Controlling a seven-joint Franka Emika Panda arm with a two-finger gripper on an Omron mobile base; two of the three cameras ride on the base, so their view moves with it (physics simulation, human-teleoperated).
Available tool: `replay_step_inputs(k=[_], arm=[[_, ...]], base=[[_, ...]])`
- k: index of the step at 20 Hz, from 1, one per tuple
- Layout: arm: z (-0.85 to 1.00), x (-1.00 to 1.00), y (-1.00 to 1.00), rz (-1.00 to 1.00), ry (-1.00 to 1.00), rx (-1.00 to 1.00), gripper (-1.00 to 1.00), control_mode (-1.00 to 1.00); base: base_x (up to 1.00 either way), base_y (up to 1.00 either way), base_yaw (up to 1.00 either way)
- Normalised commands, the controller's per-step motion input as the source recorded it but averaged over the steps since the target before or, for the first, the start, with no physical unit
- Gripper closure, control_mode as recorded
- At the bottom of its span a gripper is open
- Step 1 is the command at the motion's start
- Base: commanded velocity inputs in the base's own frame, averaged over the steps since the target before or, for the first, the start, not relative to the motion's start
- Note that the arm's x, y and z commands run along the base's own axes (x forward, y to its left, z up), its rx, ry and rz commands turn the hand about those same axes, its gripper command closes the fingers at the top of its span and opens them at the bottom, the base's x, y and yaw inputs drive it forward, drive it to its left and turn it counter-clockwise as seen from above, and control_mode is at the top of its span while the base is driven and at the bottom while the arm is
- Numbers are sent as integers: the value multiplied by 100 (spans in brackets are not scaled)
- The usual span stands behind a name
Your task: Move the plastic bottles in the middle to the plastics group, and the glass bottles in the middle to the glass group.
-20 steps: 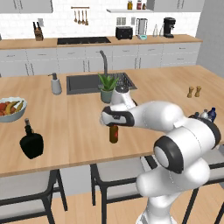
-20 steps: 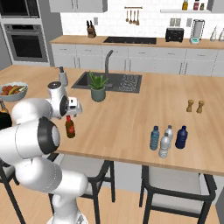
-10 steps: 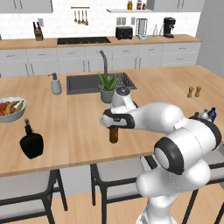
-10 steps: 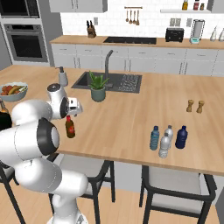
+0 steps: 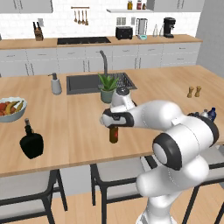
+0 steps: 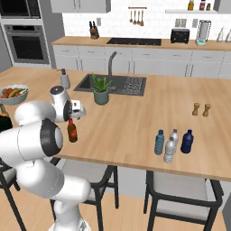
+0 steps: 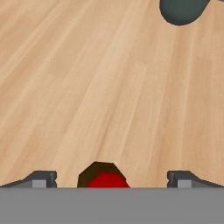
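**Brown glass bottle, island counter, near edge**

Glass bottle [image 5: 113,134], red cap, upright on wooden counter [image 5: 74,127]. Gripper [image 7: 107,178] directly above it, fingers spread wide either side of cap, not touching. Squat black bottle [image 5: 31,143] well apart; plastic bottles [image 6: 173,142] clustered on the opposite side

Kitchen: sink [image 5: 94,82], oven [image 6: 28,43], stovetop [image 5: 82,40].

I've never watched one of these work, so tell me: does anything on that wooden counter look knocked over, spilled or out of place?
Nothing is tipped or spilled. The one stray is the brown red-capped bottle, upright and alone near the counter's front edge under the gripper, far from the squat black bottle. The clear bottles stand upright together.
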Motion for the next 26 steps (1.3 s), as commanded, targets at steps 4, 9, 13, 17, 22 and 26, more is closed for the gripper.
replay_step_inputs(k=[4,9,13,17,22,26], arm=[[-4,7,0,0,0,0,100,-100],[-1,2,0,0,-1,0,100,-100],[0,-1,0,0,0,3,100,-100],[38,-25,6,0,0,27,100,-100],[39,-55,50,0,0,18,100,-100],[20,-53,75,0,0,1,100,-100]], base=[[0,0,0],[0,0,0],[0,0,0],[0,0,0],[0,0,0],[0,0,0]])
